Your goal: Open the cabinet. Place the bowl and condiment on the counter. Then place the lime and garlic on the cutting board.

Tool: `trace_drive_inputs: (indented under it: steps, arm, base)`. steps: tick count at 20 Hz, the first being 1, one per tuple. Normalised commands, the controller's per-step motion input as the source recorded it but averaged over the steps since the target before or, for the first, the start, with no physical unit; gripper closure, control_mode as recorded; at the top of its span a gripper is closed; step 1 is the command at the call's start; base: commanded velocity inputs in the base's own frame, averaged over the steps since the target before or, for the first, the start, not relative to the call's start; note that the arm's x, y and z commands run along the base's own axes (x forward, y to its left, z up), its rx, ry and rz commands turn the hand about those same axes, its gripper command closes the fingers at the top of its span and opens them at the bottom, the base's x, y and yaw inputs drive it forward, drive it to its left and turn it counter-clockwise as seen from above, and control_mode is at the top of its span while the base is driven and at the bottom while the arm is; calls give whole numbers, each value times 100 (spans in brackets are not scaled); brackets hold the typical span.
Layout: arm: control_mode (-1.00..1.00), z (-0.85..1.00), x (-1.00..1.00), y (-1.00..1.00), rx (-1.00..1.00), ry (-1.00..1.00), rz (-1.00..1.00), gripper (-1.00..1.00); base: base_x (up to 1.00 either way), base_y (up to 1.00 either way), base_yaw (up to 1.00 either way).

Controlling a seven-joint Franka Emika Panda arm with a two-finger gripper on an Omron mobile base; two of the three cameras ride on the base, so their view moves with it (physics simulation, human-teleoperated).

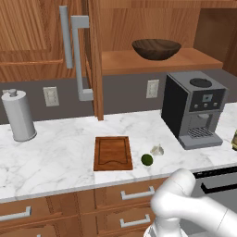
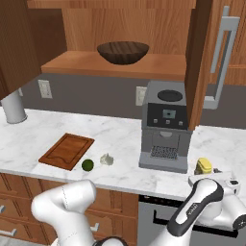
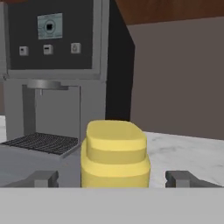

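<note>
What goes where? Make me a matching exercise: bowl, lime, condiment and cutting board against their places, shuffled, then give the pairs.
Things:
1. bowl
2. lime
3. condiment
4. cutting board

Places:
A. on the counter, right of the coffee machine, between the open claw fingertips
B. on the counter beside the garlic
C. flat on the counter, left of the lime
D. on the shelf of the open cabinet

Pairs: 1-D, 2-B, 3-A, 4-C
</note>
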Motion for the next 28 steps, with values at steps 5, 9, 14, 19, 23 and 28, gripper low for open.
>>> trace_drive_inputs:
  steps: [5,9,14,19,23,28]
  arm:
    - [-100,0,-20,6,0,0,0,-100]
    - [-100,27,-25,9,0,-1,0,-100]
    - [-100,59,-25,14,-3,0,1,-100]
    - [-100,53,-31,25,-5,0,0,-100]
    - [-100,39,-45,35,-3,0,0,-100]
    - [-100,33,-45,45,-3,0,0,-100]
  base:
    - [0,0,0]
    - [0,0,0]
    - [0,0,0]
    - [0,0,0]
    - [0,0,0]
    - [0,0,0]
